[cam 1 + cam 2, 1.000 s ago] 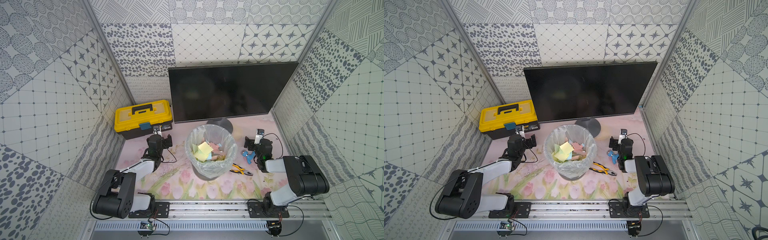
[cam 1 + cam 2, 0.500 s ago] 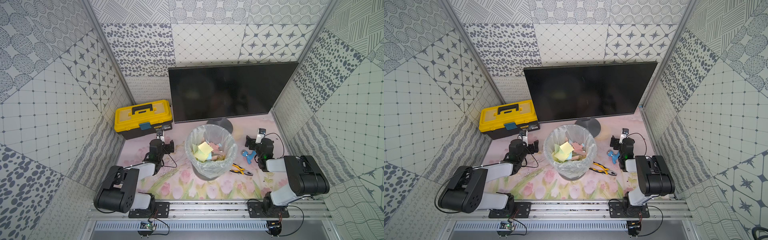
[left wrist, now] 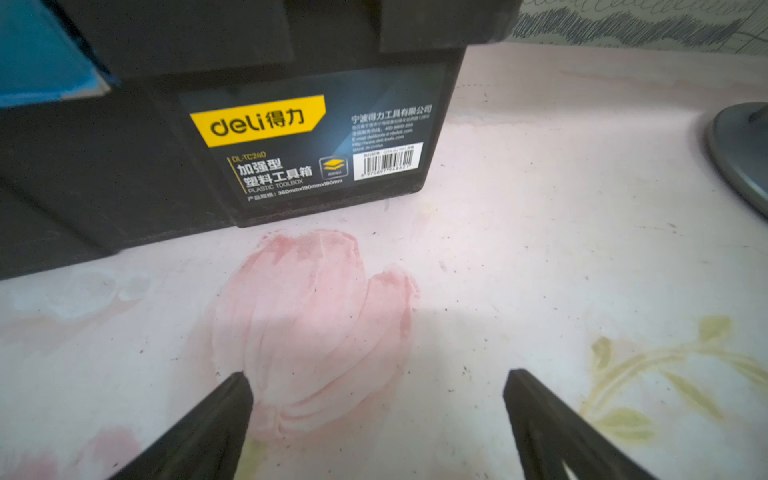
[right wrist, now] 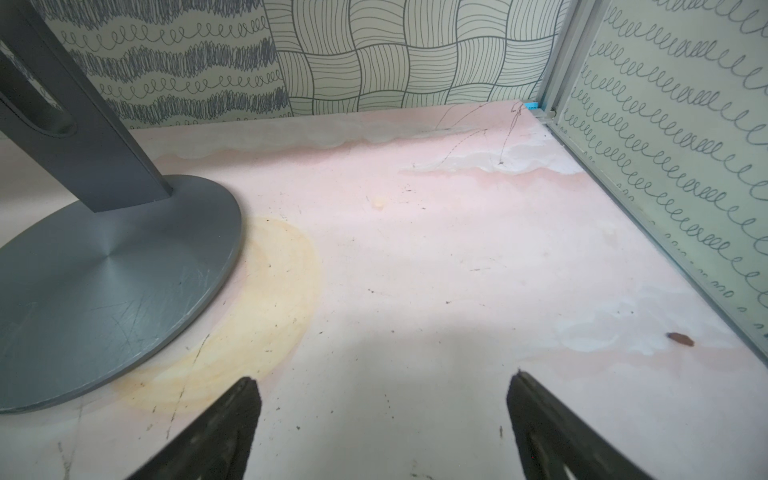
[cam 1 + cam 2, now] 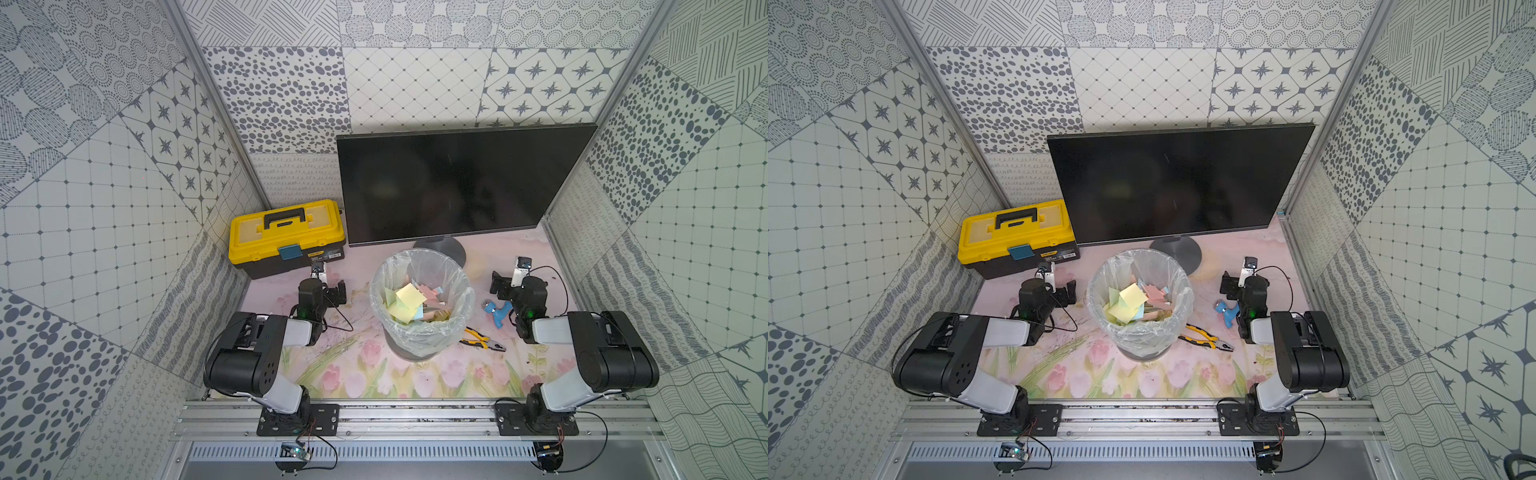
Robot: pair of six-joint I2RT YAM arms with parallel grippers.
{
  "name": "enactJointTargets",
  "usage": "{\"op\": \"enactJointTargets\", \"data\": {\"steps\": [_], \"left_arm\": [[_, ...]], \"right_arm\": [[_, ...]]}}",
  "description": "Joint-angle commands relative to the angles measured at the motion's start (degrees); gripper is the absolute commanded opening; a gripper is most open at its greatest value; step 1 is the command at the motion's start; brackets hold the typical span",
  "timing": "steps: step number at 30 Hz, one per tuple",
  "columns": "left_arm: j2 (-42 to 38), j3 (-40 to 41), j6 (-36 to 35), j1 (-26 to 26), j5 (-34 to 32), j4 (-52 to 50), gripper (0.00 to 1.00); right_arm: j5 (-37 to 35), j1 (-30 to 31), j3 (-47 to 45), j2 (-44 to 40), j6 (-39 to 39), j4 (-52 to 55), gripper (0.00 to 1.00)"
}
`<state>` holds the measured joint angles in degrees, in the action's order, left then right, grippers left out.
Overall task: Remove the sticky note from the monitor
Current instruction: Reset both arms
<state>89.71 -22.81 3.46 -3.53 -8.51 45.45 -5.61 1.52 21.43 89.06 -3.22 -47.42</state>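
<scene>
I am watching both arms folding low over the table [image 5: 374, 378], each with its bulky elbow link drawn back near the front rail and its forearm reaching toward the back wall. The left hand [image 5: 323, 284] is sitting low just in front of the yellow toolbox [image 5: 286, 232] and pointing at it. The right hand [image 5: 512, 282] is sitting low on the other side of the bin [image 5: 419, 347], which is standing between the two. Both hands are spread wide and gripping nothing: in each wrist view I am seeing only bare table between the fingertips [image 3: 237, 386]. I cannot tell whether either hand is touching the table.

The monitor [image 5: 457, 187] is standing upright at the back, its screen showing dark and plain in both top views, with its round stand base [image 5: 451, 249] just behind the bin. Sticky notes [image 5: 409, 297] in yellow, pink and blue are lying loose inside the bin.

Only the top views are giving me the screen and the bin's contents. The left wrist view is giving me the toolbox's black lower half with its printed label [image 3: 307, 145], a blue square [image 3: 41, 54] on its front, and an edge of the stand base. The right wrist view is showing the base's scratched disc and slanted neck close beside that hand. Pliers [image 5: 482, 343] and a blue tool [image 5: 496, 311] are lying between the bin and the right arm, visible from above only.
</scene>
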Motion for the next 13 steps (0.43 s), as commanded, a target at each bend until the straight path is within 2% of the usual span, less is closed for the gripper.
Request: {"op": "enactJointTargets", "data": {"steps": [1, 13], "left_arm": [[0.3, -0.48, 0.62, 0.74, 1.95, 3.24, 0.99], [0.24, -0.49, 0.64, 0.79, 1.94, 3.24, 0.99]], "right_arm": [[-0.5, 0.53, 1.21, -0.45, 0.04, -1.76, 0.97], [-0.51, 0.75, 1.42, -0.37, 0.32, -1.45, 0.97]]}}
